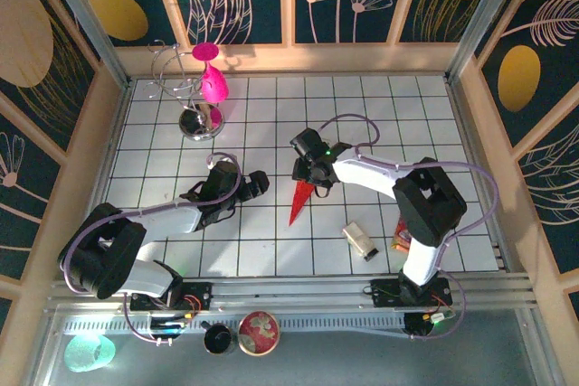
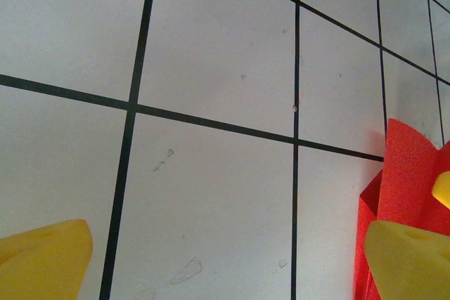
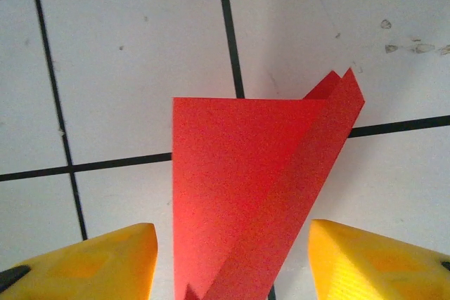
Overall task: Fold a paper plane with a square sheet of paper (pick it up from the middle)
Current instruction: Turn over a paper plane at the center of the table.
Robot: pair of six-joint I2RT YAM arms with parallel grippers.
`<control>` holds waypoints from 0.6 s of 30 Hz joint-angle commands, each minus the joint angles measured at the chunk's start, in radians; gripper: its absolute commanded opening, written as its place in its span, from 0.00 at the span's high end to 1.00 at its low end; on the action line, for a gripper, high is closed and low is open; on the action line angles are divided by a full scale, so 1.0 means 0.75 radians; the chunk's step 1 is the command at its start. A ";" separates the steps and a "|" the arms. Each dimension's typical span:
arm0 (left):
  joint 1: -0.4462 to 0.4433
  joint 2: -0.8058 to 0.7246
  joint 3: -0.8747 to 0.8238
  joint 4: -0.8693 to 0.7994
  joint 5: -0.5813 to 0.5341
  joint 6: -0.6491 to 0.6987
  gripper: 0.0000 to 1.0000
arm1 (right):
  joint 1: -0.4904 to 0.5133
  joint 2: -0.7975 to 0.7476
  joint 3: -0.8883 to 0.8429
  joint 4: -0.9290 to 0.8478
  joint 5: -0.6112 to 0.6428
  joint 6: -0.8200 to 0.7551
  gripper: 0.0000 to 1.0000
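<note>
- Paper plane (image 1: pixel 298 201), a bright red folded dart, lies mid-counter on the white tiled counter (image 1: pixel 380 115), its pointed nose toward the arm bases.
- Right gripper (image 3: pixel 232 233) straddles the plane, its yellow fingers (image 3: pixel 91 261) spread apart on either side and clear of the paper.
- Left gripper (image 2: pixel 228 244) stands wide open just left of the plane, holding nothing.
- Magenta goblet (image 1: pixel 213 80) sits at the far left.
</note>
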 commanded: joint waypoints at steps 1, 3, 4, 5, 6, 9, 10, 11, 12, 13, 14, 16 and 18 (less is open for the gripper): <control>0.010 0.022 0.032 0.012 0.007 0.003 0.01 | 0.022 -0.046 -0.013 -0.035 -0.007 0.006 0.41; 0.010 0.028 0.035 0.012 0.010 0.005 0.01 | 0.030 -0.042 -0.027 -0.037 -0.017 0.010 0.41; 0.010 0.028 0.034 0.011 0.010 0.006 0.01 | 0.033 -0.040 -0.035 -0.037 -0.028 0.011 0.41; 0.010 0.029 0.033 0.011 0.010 0.006 0.01 | 0.035 -0.033 -0.041 -0.042 -0.035 0.015 0.42; 0.010 0.030 0.033 0.012 0.010 0.005 0.01 | 0.040 -0.032 -0.048 -0.046 -0.038 0.019 0.42; 0.010 0.033 0.031 0.011 0.012 0.006 0.01 | 0.054 -0.030 -0.068 -0.063 -0.033 0.031 0.43; 0.010 0.033 0.033 0.011 0.012 0.004 0.01 | 0.056 -0.031 -0.072 -0.072 -0.021 0.036 0.44; 0.010 0.035 0.034 0.012 0.012 0.004 0.01 | 0.057 -0.034 -0.073 -0.083 -0.004 0.040 0.45; 0.009 0.037 0.035 0.012 0.012 0.005 0.01 | 0.058 -0.043 -0.075 -0.092 0.016 0.042 0.46; 0.010 0.037 0.037 0.012 0.012 0.006 0.01 | 0.058 -0.049 -0.075 -0.098 0.032 0.044 0.48; 0.008 0.039 0.039 0.012 0.010 0.005 0.01 | 0.058 -0.056 -0.075 -0.106 0.052 0.049 0.51; 0.010 0.043 0.045 0.010 0.012 0.007 0.01 | 0.060 -0.066 -0.072 -0.122 0.078 0.053 0.56; 0.009 0.049 0.050 0.007 0.013 0.009 0.01 | 0.060 -0.068 -0.065 -0.144 0.104 0.064 0.60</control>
